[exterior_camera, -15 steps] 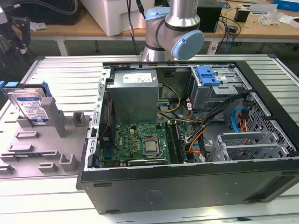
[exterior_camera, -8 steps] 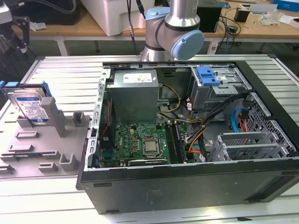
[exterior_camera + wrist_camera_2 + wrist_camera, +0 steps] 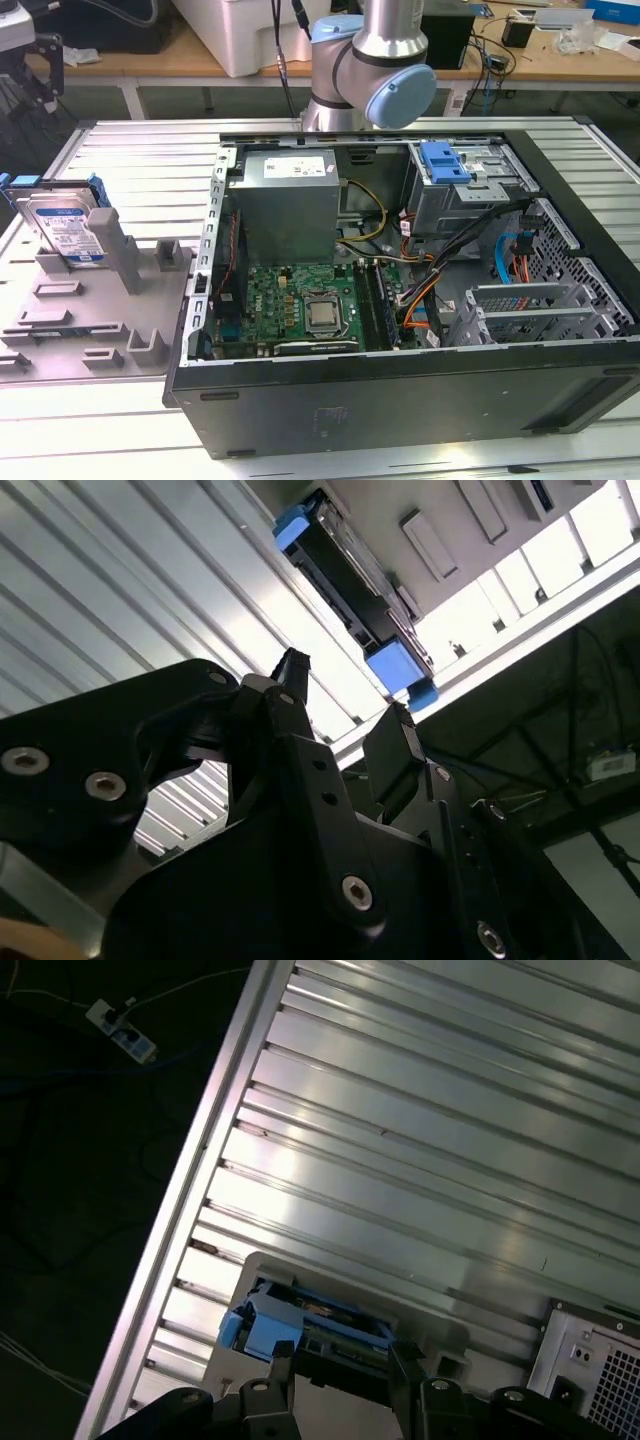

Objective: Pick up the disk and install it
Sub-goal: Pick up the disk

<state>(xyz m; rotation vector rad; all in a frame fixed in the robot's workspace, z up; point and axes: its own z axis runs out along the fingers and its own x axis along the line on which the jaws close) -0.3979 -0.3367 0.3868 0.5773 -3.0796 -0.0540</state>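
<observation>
Disk (image 3: 62,228) stands on edge in a grey plastic holder (image 3: 110,300) at the exterior view's left, tilted back, label facing the camera, blue carrier rail showing along its top and side. It leans on the holder's upright post. The holder lies flat on the ribbed aluminium table (image 3: 130,150), just beside the open computer case (image 3: 400,410) and clear of it.

Case lies on its side with the panel off. Motherboard (image 3: 300,300) sits in the middle, the grey power supply (image 3: 290,195) behind it, and the metal drive bay (image 3: 470,195) at the far corner toward the exterior view's right, with a blue latch (image 3: 444,162) on top. Orange and black cables run between bay and board.

Arm (image 3: 375,60) rises behind the case, elbow joint with pale blue cap at the top of the exterior view.

Gripper (image 3: 342,698) in the second wrist view: black fingers (image 3: 292,675) stand apart, nothing between them. Disk (image 3: 345,575) shows edge-on beyond the tips, blue corners at both ends, not touched. In the first wrist view the gripper (image 3: 340,1358) hangs over the same spot, the disk (image 3: 320,1332) lying in line with the gap between the tips, ribbed table around it and a corner of the case nearby
</observation>
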